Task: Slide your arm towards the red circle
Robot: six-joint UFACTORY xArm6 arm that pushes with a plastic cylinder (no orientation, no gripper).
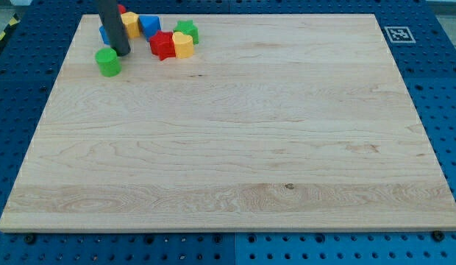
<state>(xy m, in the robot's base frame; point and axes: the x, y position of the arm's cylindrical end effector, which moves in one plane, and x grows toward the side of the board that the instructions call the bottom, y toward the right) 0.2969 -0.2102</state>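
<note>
My tip [121,52] is sitting at the far left of the bench [235,147], just beside the green block [107,62]. No pincer is showing, so I cannot tell any state for it.

The red circle [121,9] is peeking out just behind the rod at the far edge, mostly hidden, so its shape is hard to confirm. It is probably light, stiff and easy to slide; no grasp is needed.

Rightward, an orange block [131,24], blue block [149,25], red block [162,45], yellow block [183,46] and another green block [187,32] are clustering.
</note>
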